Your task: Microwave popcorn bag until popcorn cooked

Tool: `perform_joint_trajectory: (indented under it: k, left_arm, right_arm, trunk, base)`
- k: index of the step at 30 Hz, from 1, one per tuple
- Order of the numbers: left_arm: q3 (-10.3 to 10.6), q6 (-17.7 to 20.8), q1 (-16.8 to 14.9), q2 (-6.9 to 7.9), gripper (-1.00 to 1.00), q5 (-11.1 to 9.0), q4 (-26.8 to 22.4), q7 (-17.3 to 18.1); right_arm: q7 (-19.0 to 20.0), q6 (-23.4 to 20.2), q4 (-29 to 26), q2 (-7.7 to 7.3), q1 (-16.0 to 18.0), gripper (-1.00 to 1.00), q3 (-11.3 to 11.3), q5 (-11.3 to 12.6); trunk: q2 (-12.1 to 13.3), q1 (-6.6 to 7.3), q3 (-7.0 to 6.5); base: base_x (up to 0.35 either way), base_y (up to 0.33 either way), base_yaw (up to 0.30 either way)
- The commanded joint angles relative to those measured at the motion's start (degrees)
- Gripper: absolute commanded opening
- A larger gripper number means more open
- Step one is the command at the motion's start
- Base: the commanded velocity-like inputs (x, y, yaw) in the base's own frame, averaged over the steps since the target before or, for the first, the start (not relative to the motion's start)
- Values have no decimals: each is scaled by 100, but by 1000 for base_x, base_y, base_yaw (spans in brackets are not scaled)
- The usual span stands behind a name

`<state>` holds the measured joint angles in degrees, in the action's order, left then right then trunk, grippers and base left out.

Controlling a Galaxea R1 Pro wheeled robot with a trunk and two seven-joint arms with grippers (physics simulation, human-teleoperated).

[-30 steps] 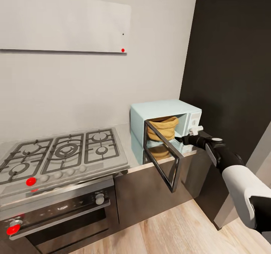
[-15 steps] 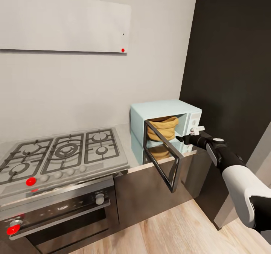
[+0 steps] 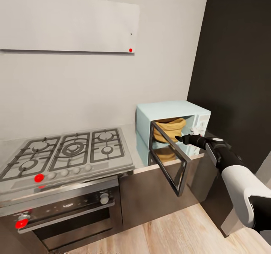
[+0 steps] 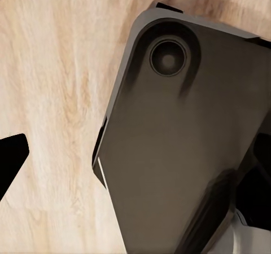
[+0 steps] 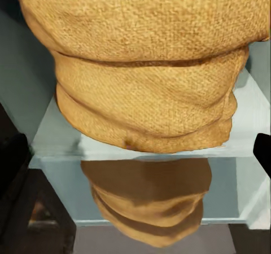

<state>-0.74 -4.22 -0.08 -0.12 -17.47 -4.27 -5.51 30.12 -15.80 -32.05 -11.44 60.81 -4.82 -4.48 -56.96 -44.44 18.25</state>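
Observation:
The pale mint-blue microwave (image 3: 171, 110) stands on the grey countertop (image 3: 130, 134) by the dark wall, and its glass door (image 3: 168, 160) hangs wide open toward me. The tan popcorn bag (image 3: 171, 130) sits upright inside the cavity. In the right wrist view the popcorn bag (image 5: 147, 79) rests on the microwave floor (image 5: 51, 138), close ahead. My right gripper (image 3: 180, 137) hovers just in front of the opening, right of the door, open and holding nothing. My left gripper (image 4: 135, 158) points down at the wooden floor, open and empty.
A gas hob (image 3: 66, 154) with grey grates lies left of the microwave, above a built-in oven (image 3: 71, 212). A tall dark panel (image 3: 237, 69) stands right of the microwave. A white wall cabinet (image 3: 67, 24) hangs above. Part of my dark base (image 4: 186, 135) lies over the wooden floor (image 4: 56, 96).
The head view has turned a little, shifting the whole picture right. My right gripper is still just in front of the microwave opening. Bag and door are unmoved.

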Motion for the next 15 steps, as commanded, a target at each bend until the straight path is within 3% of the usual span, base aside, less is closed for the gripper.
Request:
perform_joint_trajectory:
  k: [1, 4, 15]
  left_arm:
    - [-5, -9, -1, -2, 100, -20, -4, -11]
    - [-5, -10, -1, 0, 100, -20, -4, -11]
    - [-8, -8, -1, -5, 100, -20, -4, -20]
  right_arm:
    - [47, -33, -12, 2, 1, 100, -37, -45]
    - [45, -14, -13, 1, 1, 100, -37, -51]
    - [-43, 42, -20, -37, 1, 100, -38, -79]
  trunk:
    - [-4, -1, 6]
    - [-4, -1, 6]
    - [-4, -1, 6]
  base:
    - [0, 0, 272]
    - [0, 0, 130]
    - [0, 0, 5]
